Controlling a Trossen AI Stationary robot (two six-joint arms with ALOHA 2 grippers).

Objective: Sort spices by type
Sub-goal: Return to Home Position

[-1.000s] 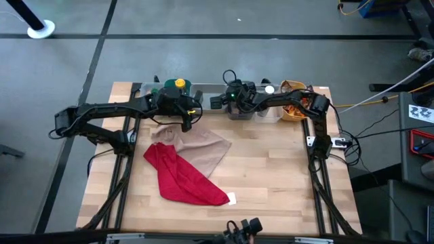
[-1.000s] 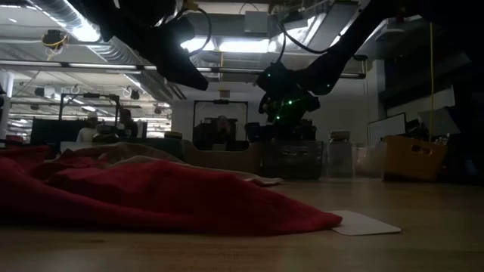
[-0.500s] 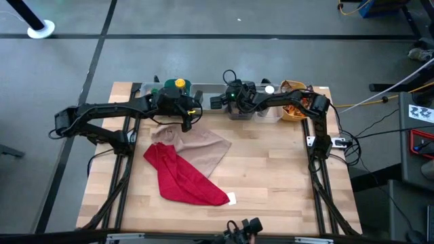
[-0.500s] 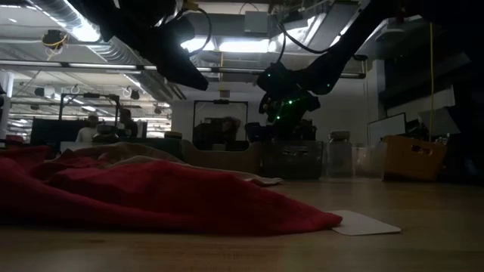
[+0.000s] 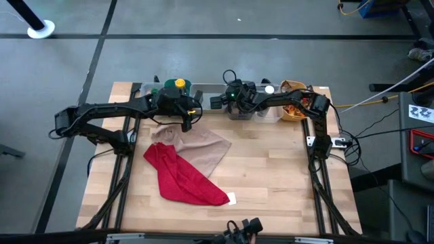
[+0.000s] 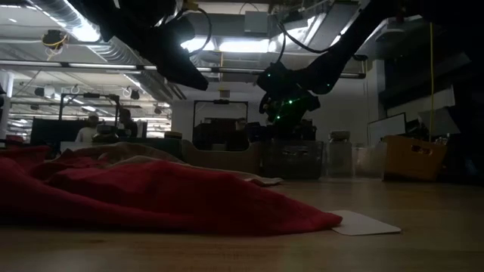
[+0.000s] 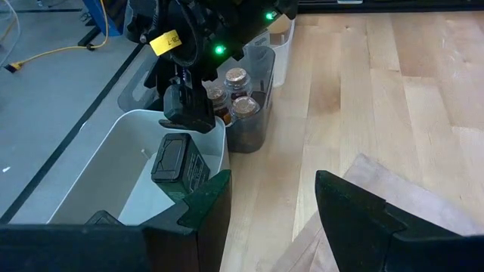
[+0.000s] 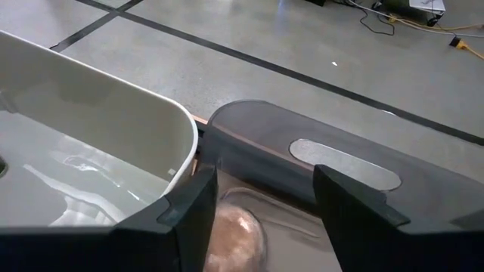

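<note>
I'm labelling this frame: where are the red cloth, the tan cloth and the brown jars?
red cloth [image 5: 180, 175], high view, its middle.
tan cloth [image 5: 205, 145], high view, its bare middle.
brown jars [image 7: 237, 77], left wrist view, one jar's cap.

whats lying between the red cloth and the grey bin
The tan cloth, touching the red cloth, then bare table up to the grey bin; the high view shows it.

grey concrete floor [image 5: 271, 20] with dark lines, ceiling strip lights [image 6: 83, 30], exposed ducts
</note>
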